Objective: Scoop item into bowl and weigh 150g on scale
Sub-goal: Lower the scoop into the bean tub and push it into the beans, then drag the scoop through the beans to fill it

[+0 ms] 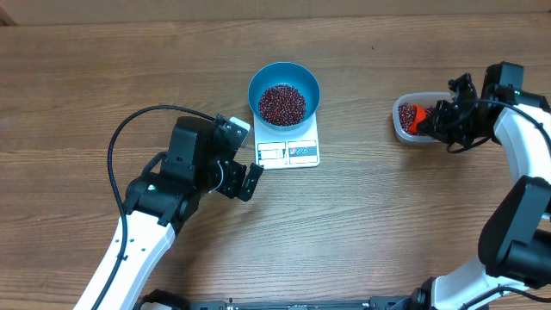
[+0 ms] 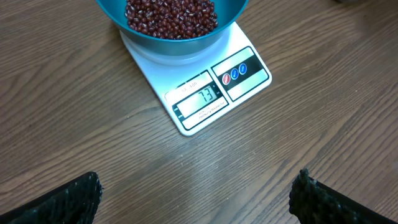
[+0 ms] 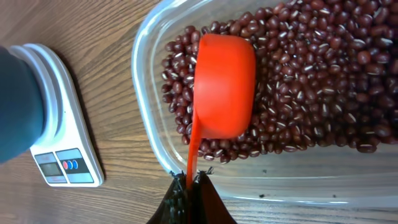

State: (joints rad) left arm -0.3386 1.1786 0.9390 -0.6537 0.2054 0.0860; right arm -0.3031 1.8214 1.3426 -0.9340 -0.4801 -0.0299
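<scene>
A white scale [image 1: 288, 146] lies on the wooden table [image 1: 387, 215], its long axis running away from the robot. Its display end is nearest and reads 73. A blue bowl [image 1: 254, 90] of red-brown beans [image 1: 282, 104] sits on its far end. The left claw [image 2: 198, 186] hangs wide open and empty just short of the scale's display end. Well to the right of the scale, the right claw [image 3: 191, 180] pinches the handle of an orange scoop [image 3: 224, 87], whose cup rests on beans in a clear tub [image 1: 400, 120].
</scene>
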